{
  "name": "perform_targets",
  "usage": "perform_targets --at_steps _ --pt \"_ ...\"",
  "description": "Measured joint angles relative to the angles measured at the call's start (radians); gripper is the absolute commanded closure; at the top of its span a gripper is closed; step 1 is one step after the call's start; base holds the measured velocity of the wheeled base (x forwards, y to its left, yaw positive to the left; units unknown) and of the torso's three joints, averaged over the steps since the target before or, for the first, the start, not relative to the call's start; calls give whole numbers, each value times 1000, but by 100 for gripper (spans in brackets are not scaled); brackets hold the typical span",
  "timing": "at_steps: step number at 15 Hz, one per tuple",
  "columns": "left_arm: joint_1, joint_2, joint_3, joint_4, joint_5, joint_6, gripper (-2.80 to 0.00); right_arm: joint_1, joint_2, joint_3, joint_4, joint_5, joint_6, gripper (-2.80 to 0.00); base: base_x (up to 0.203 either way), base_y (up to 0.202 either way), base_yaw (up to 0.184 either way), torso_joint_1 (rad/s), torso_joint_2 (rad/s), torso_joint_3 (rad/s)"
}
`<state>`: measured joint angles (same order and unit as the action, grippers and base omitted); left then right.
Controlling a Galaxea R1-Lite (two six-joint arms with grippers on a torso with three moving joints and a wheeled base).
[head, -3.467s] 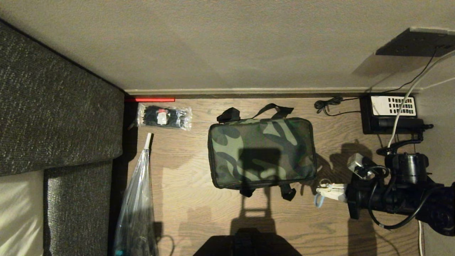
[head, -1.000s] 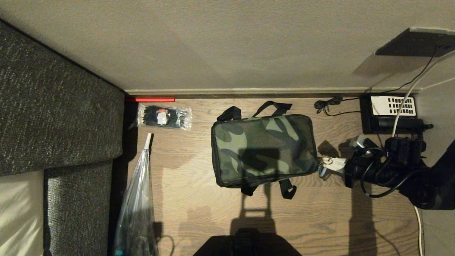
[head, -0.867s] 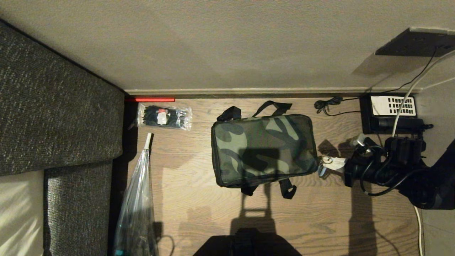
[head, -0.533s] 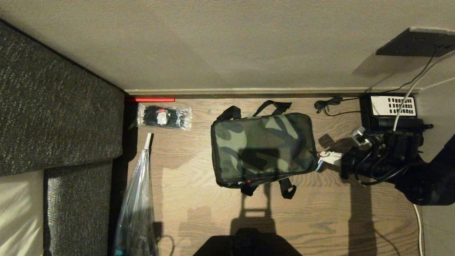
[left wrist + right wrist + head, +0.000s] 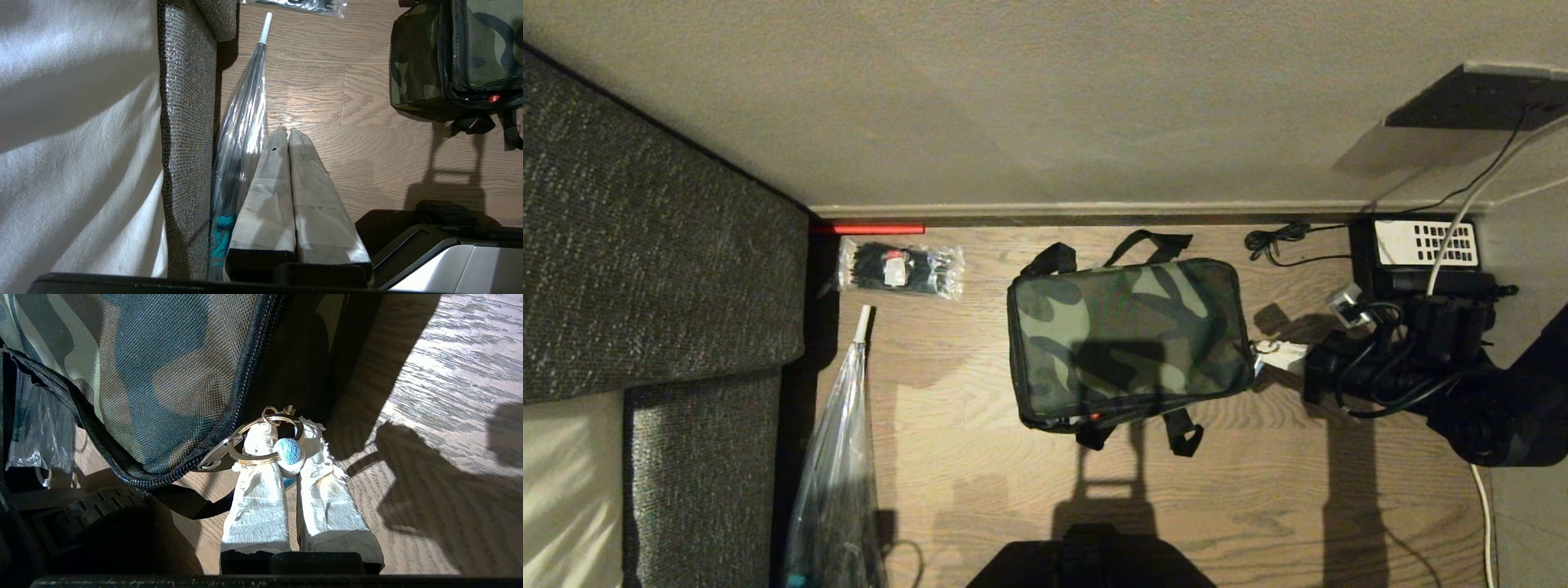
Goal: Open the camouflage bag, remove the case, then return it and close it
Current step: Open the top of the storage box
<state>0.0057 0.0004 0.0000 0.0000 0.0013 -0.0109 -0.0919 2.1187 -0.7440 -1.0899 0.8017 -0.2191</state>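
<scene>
The camouflage bag (image 5: 1127, 343) lies flat on the wooden floor, lid up, straps sticking out at its far and near sides. My right gripper (image 5: 1270, 356) is at the bag's right edge, shut on the zipper pull ring (image 5: 265, 435), which carries a small blue ball (image 5: 288, 451). Behind the slider, the zipper (image 5: 122, 473) gapes along the near edge, and a small red spot (image 5: 1094, 416) shows in that gap. The case is hidden inside the bag. My left gripper (image 5: 286, 132) hangs shut and empty over the floor beside a folded clear umbrella (image 5: 245, 118).
A black desk telephone (image 5: 1421, 261) with cables (image 5: 1274, 241) stands right of the bag, close behind my right arm. A packet of black cable ties (image 5: 900, 269) and the umbrella (image 5: 841, 457) lie to the left by the grey sofa (image 5: 645, 269). The skirting board (image 5: 1094, 214) runs just beyond the bag.
My right gripper has slid from the bag's near right corner up along its right side, still holding the pull. A gap with a red spot has opened along the near edge.
</scene>
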Motion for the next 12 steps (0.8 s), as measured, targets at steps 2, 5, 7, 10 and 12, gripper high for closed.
perform_targets --at_steps 2,5,7,10,12 --pt "0 0 0 0 0 0 0 0 5 -9 -11 -19 0 0 0 0 0 0 0 0" --pt "0 0 0 0 0 0 0 0 11 -29 -11 -22 2 0 0 0 0 0 0 0" --pt "0 0 0 0 0 0 0 0 15 -40 -10 -24 4 0 0 0 0 0 0 0" --pt "0 0 0 0 0 0 0 1 20 -56 -10 -24 6 0 0 0 0 0 0 0" --pt "0 0 0 0 0 0 0 3 25 -71 -9 -24 8 0 0 0 0 0 0 0"
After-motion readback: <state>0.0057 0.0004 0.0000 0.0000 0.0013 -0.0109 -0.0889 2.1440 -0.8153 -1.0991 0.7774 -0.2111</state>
